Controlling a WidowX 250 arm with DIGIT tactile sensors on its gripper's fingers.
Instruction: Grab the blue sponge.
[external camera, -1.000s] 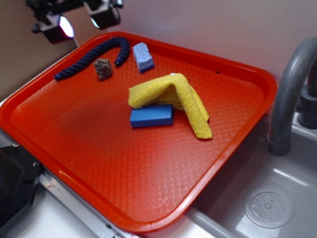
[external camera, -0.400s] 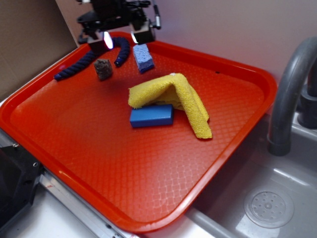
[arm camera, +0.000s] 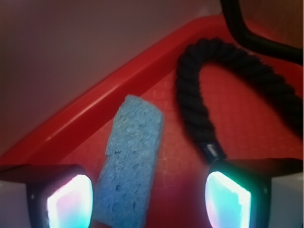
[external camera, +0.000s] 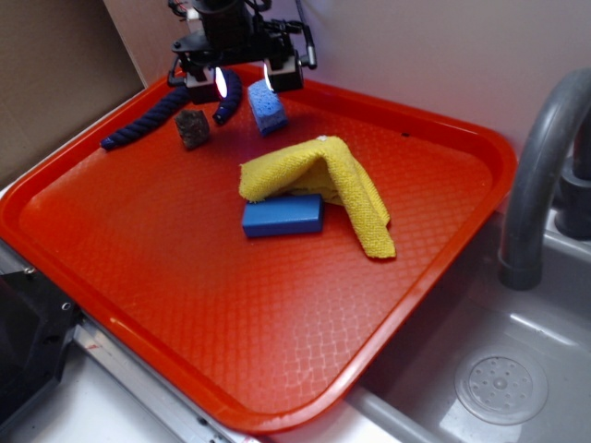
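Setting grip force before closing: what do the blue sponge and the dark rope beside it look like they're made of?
The blue sponge looks like soft cellulose or foam: matte pale blue, its surface pitted with irregular pores. The rope looks like twisted fibre, likely cotton or synthetic: dark navy, thick diagonal strands, matte. Both lie on the red tray, apparently hard plastic with a glossy, diamond-textured surface.

No readable text, label, brand or number shows anywhere in either view right now, on any surface.
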